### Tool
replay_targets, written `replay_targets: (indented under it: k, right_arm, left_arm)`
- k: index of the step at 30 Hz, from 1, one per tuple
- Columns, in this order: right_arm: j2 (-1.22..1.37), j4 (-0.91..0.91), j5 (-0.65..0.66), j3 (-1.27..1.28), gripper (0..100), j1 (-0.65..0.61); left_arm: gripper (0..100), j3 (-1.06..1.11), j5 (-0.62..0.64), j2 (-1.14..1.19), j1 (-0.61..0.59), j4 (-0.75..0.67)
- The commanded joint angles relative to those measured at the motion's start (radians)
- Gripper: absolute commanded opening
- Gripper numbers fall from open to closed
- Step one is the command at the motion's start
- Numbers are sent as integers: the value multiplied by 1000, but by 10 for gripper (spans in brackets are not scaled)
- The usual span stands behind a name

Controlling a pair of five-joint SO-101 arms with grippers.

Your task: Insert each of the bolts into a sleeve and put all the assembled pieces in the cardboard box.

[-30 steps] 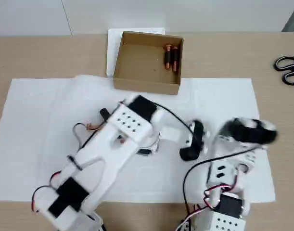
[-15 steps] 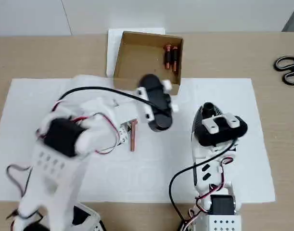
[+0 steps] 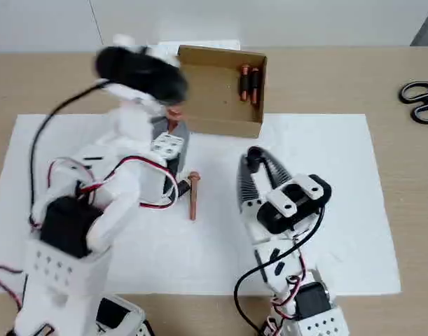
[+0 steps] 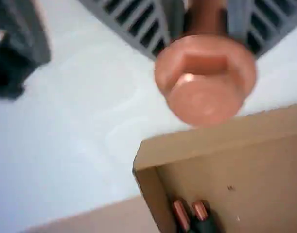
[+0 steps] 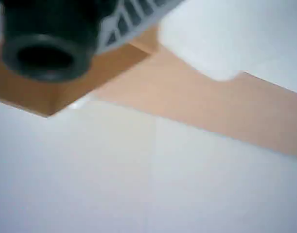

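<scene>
White paper (image 3: 326,210) covers the table (image 3: 45,77) before the cardboard box (image 3: 212,127). Beside its near wall my left gripper (image 3: 170,133) clamps a bolt (image 4: 205,77) by the shank; my right gripper (image 3: 256,168) pinches a sleeve (image 5: 45,57). Both look stiff, light, slippery.

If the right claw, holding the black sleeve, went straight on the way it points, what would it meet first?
Probably the front wall of the cardboard box. The right claw, shut on the sleeve, aims toward it. Its height is unclear, so it could touch the white paper first.
</scene>
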Motion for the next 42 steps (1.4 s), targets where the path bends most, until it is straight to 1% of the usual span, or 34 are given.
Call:
replay_targets:
  k: [1,3,4,7,9,13,14,16,20,21,23,25,27,31,33,37,42]
  right_arm:
    - [-13,-22,-23,8,5,-44]
    - [-13,-22,-23,8,5,-64]
    - [-13,-21,-23,8,5,-73]
    - [-13,28,-23,8,5,-108]
    - [-13,79,-25,8,5,-127]
    - [-5,105,-25,8,5,-131]
    - [-4,107,-25,8,5,-131]
    - [-4,127,-20,8,5,-134]
    - [-5,174,-18,8,5,-134]
    - [-5,180,-18,8,5,-134]
    - [-5,183,12,8,5,-134]
    - [-8,177,75,8,5,-136]
    - [-15,173,129,8,5,-136]
    - [-15,168,141,8,5,-136]
    - [-15,124,141,8,5,-136]
    - [-15,-2,143,8,5,-136]
    - [-15,-76,140,8,5,-136]
  left_arm:
    - [6,18,9,-95,-6,-34]
    - [6,45,6,-183,-5,-37]
    - [6,79,-2,-233,-5,-61]
    - [6,265,-57,-397,-5,-186]
    - [6,424,-74,-531,0,-315]
    - [6,777,-72,-766,23,-667]
    - [6,837,-72,-796,41,-733]
    - [6,889,-72,-807,78,-795]
    - [6,852,-68,-721,163,-807]
    - [6,823,-48,-689,175,-807]
    - [6,745,29,-611,181,-806]
    - [6,656,124,-523,176,-798]
    - [6,562,173,-434,176,-761]
    - [6,426,198,-296,180,-666]
    - [6,395,195,-252,180,-640]
    - [6,386,192,-204,178,-635]
    - [6,387,192,-210,178,-637]
